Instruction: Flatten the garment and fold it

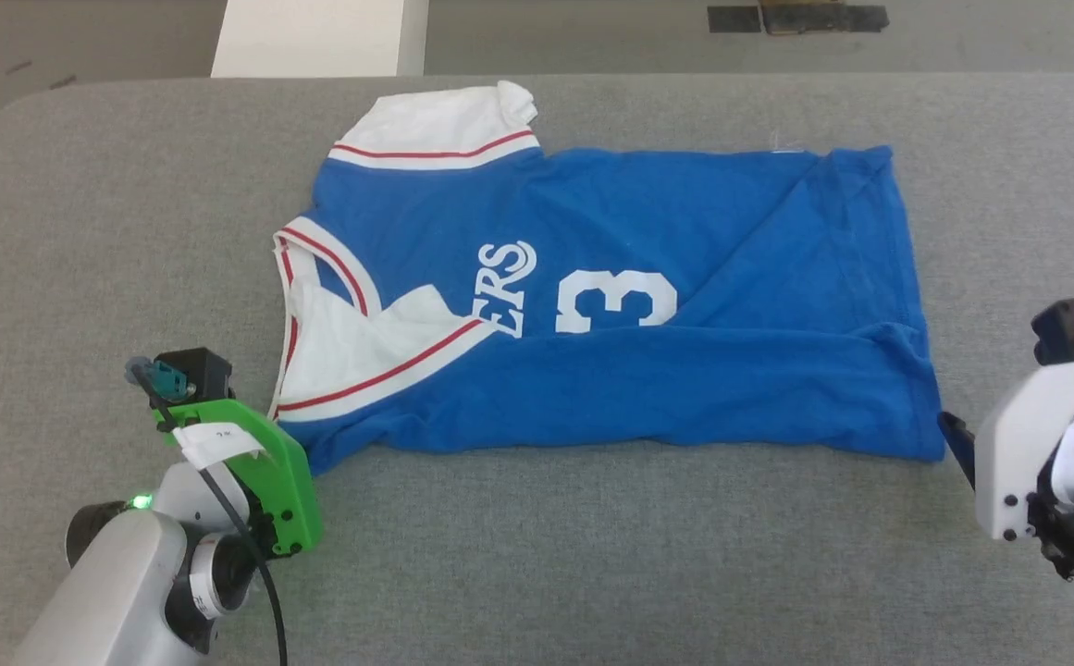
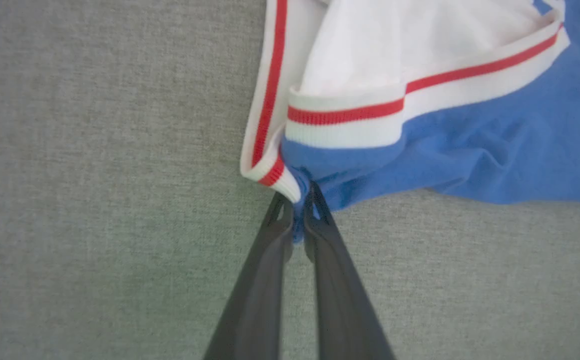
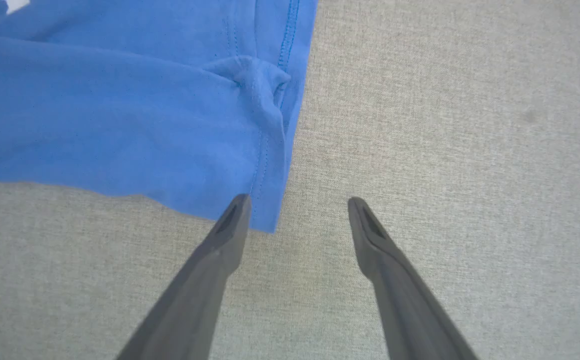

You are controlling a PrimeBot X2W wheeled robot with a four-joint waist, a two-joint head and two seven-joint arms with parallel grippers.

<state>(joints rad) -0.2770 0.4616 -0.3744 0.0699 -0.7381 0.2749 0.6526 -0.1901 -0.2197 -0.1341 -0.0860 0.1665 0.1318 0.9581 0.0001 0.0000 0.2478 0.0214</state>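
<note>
Head view: royal-blue jersey T-shirt with white sleeves and red-and-white striped trim lies lengthwise across the grey fabric-covered table, collar toward the robot's left, hem toward its right. The near long edge is folded up over the body and hides the start of the white lettering. One white sleeve lies out flat at the far side, the other is tucked over the chest, and there's a diagonal crease near the hem end. Left wrist view: left gripper is clenched on the near collar-end corner, a sliver of blue cloth pinched between the fingertips, just beside the striped rib trim. Right wrist view: right gripper is released, jaws wide. One fingertip is at the near hem corner, the other over bare table, nothing grasped. Can't tell if the tips touch the cloth. Handling, by judgement: light, limp, stretchy knit with no stiffness, so it'll drape and bunch rather than slide as a sheet. Best holds look like the stitched hem corner and the ribbed trim, which are thicker and less likely to slip. The right gripper probably needs to catch both layers at that corner, not just the top one.
</note>
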